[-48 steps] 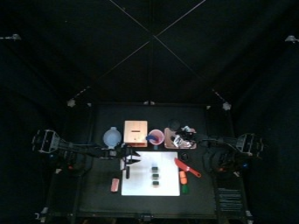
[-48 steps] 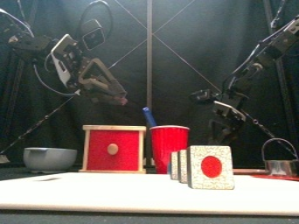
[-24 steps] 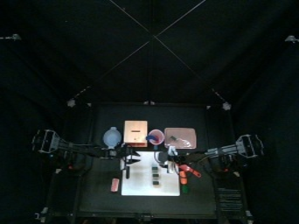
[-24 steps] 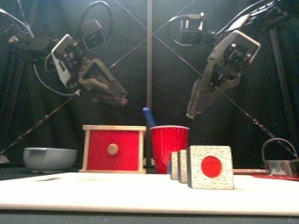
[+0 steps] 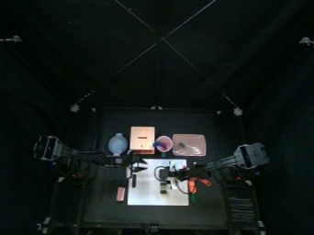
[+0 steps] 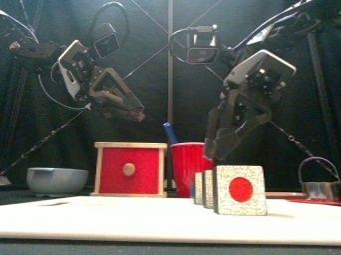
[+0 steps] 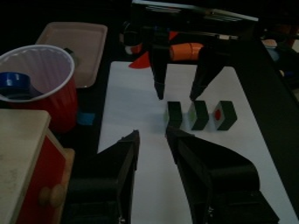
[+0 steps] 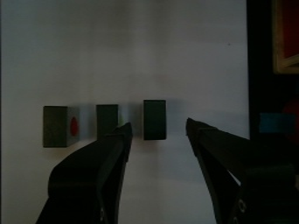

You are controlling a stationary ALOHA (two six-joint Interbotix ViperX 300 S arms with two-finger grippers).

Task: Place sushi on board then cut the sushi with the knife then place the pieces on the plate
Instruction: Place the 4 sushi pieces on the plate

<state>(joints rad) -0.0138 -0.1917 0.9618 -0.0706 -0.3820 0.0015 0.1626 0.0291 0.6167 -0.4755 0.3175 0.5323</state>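
- Toy sushi roll of dark green blocks (image 8: 107, 122): parted into three pieces, standing in a row with gaps between them, near the middle of the white rectangular cutting board (image 5: 147, 195).
- Right gripper (image 8: 158, 129): jaws spread and empty, held above the pieces without touching them.
- Left gripper (image 7: 153, 137): jaws spread and empty, raised over the board's left part, clear of the pieces.
- Blue toy knife (image 6: 170, 130): stands in the red plastic cup (image 6: 193, 165), beyond the board's far edge.
- Flat pink tray (image 5: 189, 144): just right of the cup, far of the board.
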